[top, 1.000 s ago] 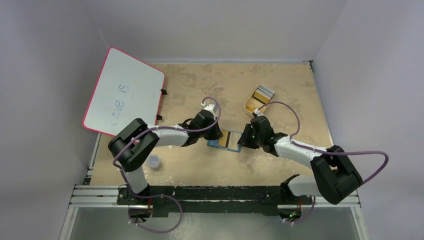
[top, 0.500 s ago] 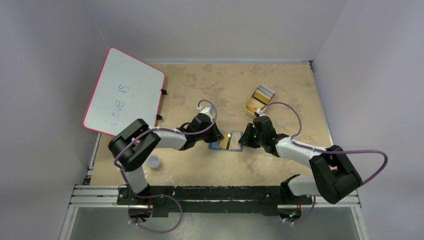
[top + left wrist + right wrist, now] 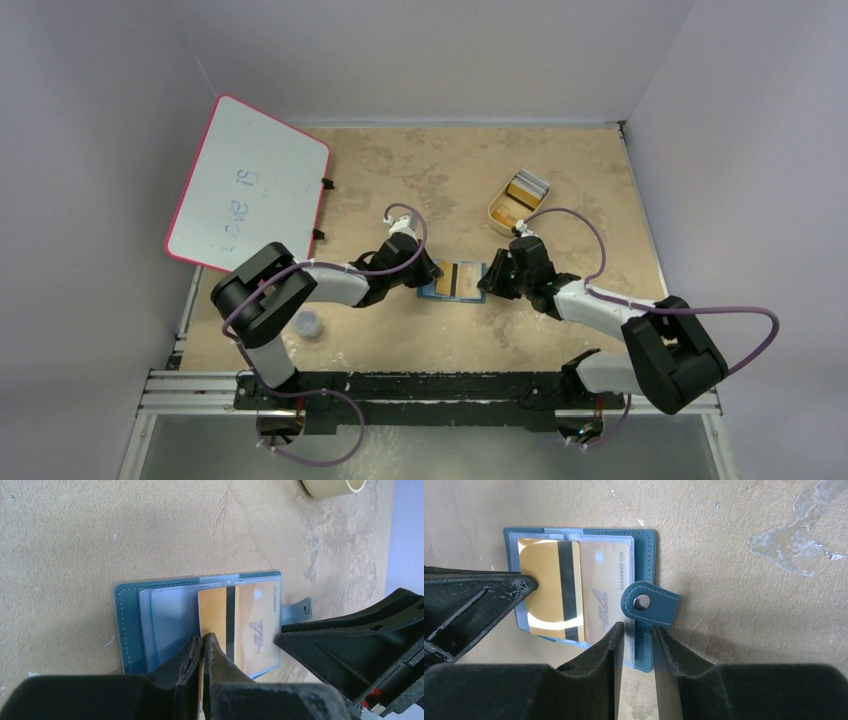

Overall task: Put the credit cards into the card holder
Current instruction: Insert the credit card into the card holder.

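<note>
The blue card holder (image 3: pixel 430 291) lies open on the table between both arms. An orange credit card (image 3: pixel 217 616) with a dark stripe lies partly inside its clear right-hand pocket. My left gripper (image 3: pixel 202 637) is shut on the card's free edge, over the holder's middle. My right gripper (image 3: pixel 639 627) has its jaws a little apart. Its fingertips rest astride the holder's (image 3: pixel 644 542) outer border, just below the snap strap (image 3: pixel 649 602), and nothing is pinched between them. More credit cards (image 3: pixel 526 189) lie in the beige tray (image 3: pixel 496 211).
A pink-rimmed whiteboard (image 3: pixel 245 185) leans at the back left. A small clear cup (image 3: pixel 310 323) stands near the left arm's base. The grey walls close in the table on three sides.
The orange card, tilted up a second ago, now lies flat over the holder and reaches less far into the pocket. The left gripper moved a little with it. The right gripper barely shifted.
</note>
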You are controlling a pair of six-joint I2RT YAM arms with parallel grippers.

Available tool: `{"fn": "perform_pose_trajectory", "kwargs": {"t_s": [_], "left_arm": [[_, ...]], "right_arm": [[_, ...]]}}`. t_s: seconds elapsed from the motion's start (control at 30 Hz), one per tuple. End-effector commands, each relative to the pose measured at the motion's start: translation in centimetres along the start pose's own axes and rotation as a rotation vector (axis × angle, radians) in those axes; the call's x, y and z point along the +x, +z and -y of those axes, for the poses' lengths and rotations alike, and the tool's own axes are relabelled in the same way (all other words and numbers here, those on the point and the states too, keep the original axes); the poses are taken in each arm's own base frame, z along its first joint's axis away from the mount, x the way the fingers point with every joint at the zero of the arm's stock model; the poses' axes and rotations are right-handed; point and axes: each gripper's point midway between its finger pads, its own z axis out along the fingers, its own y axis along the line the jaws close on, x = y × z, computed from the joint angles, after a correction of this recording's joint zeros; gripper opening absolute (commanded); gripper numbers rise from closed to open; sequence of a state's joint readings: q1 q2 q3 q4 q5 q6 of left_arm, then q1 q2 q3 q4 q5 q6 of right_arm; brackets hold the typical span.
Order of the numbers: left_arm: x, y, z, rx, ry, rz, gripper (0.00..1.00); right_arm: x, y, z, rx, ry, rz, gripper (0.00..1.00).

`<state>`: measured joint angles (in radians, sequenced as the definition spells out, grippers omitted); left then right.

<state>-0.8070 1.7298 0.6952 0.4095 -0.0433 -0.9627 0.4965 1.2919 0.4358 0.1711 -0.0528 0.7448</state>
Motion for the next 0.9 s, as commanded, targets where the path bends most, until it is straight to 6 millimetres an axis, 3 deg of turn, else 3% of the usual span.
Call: {"fn": "perform_pose_trajectory", "kwargs": {"t_s": [0.0,0.5,0.7,0.87], "left_arm": [[2.4,0.5,-2.6,-0.086,0.022,-0.045,0.0],[3.8,1.2,-2.2,-0.078,0.013,-0.066,0.0],[4.8,1.7,-1.1,-0.05,-0.015,-0.067,0.0],[3.0,0.9,-0.1,-0.066,-0.004,-0.024,0.13]], "right_arm": [[0.1,0.0,-0.1,-0.012,0.006,0.0,0.29],[0.4,0.2,-0.1,-0.02,0.02,-0.003,0.29],[0.4,0.4,-0.3,-0.028,0.028,-0.007,0.29],[0.7,-0.4,-0.5,-0.027,0.03,-0.03,0.31]]}}
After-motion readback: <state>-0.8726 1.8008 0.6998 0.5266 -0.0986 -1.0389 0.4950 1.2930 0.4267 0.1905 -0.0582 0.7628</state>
